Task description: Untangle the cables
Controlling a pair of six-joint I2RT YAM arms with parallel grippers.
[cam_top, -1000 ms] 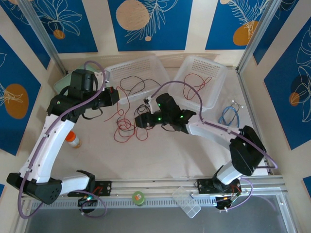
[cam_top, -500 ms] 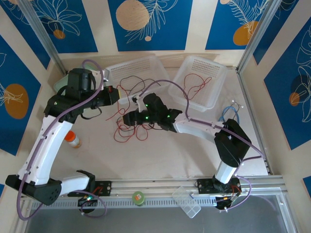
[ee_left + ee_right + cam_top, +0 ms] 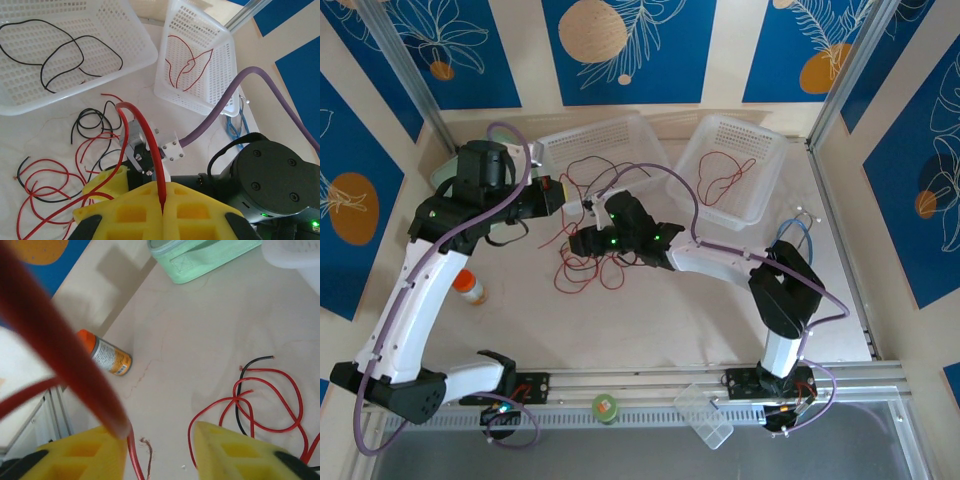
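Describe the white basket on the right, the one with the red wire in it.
The right-hand basket is white, plastic by its look, rectangular with rounded corners, its floor and sloping walls perforated with rows of small holes. It stands upright on the table at the far side, beside a second white basket but apart from it. One thin red cable lies looped on its floor. In the left wrist view the right arm's purple cable crosses its near corner; whether they touch is unclear.

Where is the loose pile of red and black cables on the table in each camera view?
Top external: cables just left of centre.
Left wrist: cables at lower left.
Right wrist: cables at lower right.
Shared landmark: the left white basket, just beyond them in the first two.
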